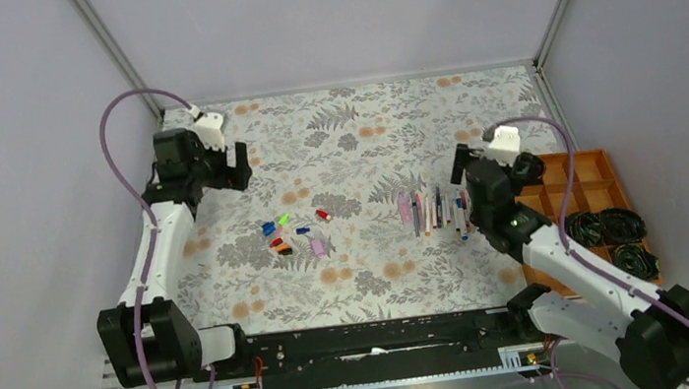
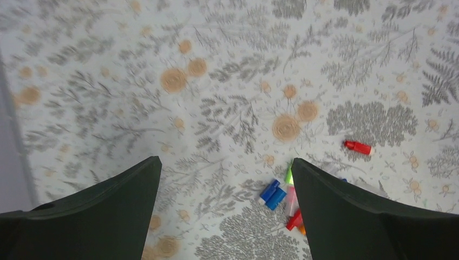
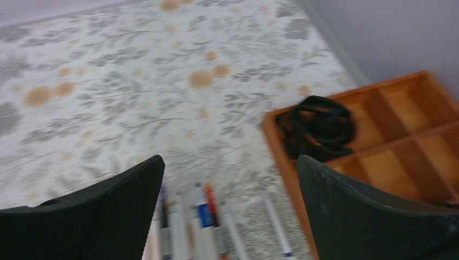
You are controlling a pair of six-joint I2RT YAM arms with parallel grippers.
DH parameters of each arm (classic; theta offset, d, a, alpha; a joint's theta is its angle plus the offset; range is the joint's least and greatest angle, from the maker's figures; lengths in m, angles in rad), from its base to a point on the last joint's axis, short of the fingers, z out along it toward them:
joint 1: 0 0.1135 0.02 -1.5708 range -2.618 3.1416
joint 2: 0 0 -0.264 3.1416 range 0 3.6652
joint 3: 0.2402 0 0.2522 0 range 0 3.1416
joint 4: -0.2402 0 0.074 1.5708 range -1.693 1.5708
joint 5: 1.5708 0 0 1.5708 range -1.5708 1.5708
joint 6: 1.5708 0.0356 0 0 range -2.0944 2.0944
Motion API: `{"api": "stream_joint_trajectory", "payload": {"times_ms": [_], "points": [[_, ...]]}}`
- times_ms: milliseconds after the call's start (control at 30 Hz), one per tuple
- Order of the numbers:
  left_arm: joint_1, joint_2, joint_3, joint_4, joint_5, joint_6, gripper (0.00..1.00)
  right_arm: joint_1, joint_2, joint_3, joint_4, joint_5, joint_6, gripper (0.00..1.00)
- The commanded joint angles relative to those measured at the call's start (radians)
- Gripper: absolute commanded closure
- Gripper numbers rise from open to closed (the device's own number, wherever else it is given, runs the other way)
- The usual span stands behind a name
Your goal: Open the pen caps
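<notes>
Pen caps [image 1: 291, 233] are scattered nearer left gripper [image 2: 224, 162]; pens [image 1: 434, 211] are rowed beside right gripper [image 3: 230, 162]; both are spread wide, empty.

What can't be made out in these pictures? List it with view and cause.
Top view: the pens and pen caps are too small to count or match.
Left wrist view: some caps hide behind a finger of the left gripper.
Right wrist view: blurred; the bottom edge and the right gripper cut off the pens.
Right wrist view: the orange tray runs past the right edge.
</notes>
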Motion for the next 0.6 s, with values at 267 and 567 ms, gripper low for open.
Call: {"api": "stream_joint_trajectory", "payload": {"times_ms": [267, 567], "points": [[0.003, 0.014, -0.478, 0.680, 0.077, -0.220, 0.02, -0.197, 0.102, -0.401, 0.806, 0.187, -0.223, 0.00], [0.001, 0.098, -0.591, 0.965, -0.010, -0.268, 0.02, -0.244, 0.416, -0.354, 0.980, -0.003, -0.253, 0.00]]}}
